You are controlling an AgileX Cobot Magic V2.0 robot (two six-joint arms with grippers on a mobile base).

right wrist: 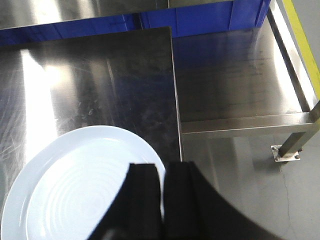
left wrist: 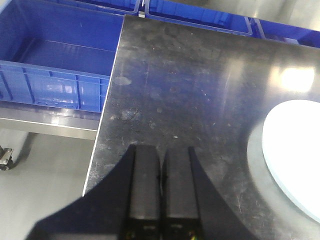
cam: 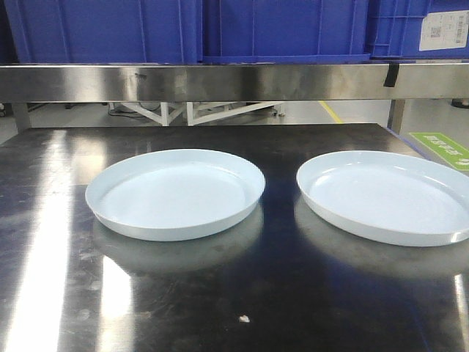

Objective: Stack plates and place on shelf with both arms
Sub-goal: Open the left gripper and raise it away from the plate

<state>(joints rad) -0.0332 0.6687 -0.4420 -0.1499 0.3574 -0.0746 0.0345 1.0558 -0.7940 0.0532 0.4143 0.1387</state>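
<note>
The left gripper (left wrist: 161,192) has its fingers pressed together with only a thin seam between them, and it grips nothing. It hangs over bare steel table (left wrist: 190,85) near the table's left edge. The left plate (left wrist: 295,155) lies well off to its right, flat on the table, and the frame edge cuts off most of it. Beyond the table edge sits a blue bin (left wrist: 55,65) on a lower level.

The right gripper (right wrist: 162,200) is also drawn nearly together, with a narrow slit showing white behind it and nothing pinched. It sits above the near right rim of the right plate (right wrist: 85,190); it does not touch the plate.

In the front view the two plates lie side by side, apart and unstacked, below a steel shelf (cam: 220,81). Neither gripper appears there.
</note>
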